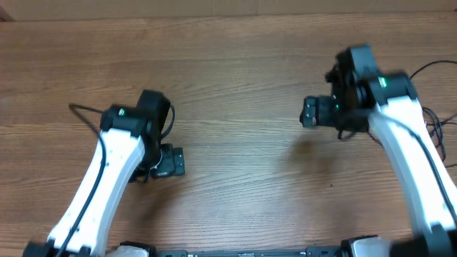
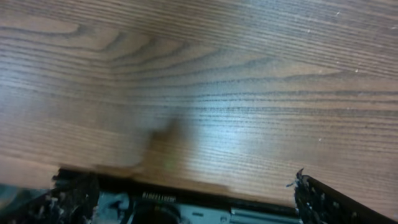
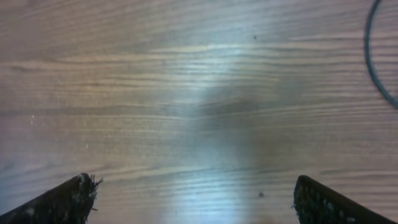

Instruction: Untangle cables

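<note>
The left hand [image 2: 193, 190] and right hand [image 3: 196, 186] hovered over the wooden table [image 1: 235, 64], each with fingers spread wide apart and gripping nothing. One thin black cable [image 3: 368, 50] curved along the right wrist view's far right edge.

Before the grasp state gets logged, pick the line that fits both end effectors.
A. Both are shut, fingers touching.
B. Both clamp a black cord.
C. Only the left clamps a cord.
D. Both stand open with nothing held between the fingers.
D: in the wrist views the left end effector and the right end effector each have their fingers spread wide, with nothing held between them.
</note>
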Controlling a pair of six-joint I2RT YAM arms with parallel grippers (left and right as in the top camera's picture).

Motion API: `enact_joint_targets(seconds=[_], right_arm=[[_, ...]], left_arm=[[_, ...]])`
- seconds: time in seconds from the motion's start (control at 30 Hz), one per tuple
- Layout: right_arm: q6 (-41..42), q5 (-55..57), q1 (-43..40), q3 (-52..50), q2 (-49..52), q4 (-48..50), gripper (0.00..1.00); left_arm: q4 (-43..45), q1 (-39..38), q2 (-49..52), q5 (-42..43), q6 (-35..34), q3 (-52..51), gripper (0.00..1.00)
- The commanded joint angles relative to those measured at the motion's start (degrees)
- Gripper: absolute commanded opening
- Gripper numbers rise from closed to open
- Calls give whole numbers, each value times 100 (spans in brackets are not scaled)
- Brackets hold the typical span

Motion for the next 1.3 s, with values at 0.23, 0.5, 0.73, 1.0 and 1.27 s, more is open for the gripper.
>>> enact_joint_targets(seconds=[0.23,0.5,0.73,1.0,1.27], right_arm=[[146,337,-26,-1843,-3412,1582,100],[149,332,-28,-1845,-3950,1764,100],[146,332,-26,-1845,-3810,1762,100],[149,332,-26,-1845,-3578,1764,100],[149,332,-31,-1862,-3204,1764,100]], left_arm=[[1471,-4,-3755,-409,-190,-1067,99],[1720,-4,-4857,-457,-188,-1067,100],[1416,-4,-4835,-457,-188,-1069,100],[1287,-4,-4833,-457,-188,-1073,99],[1287,-4,-4833,-459,-188,-1073,100]])
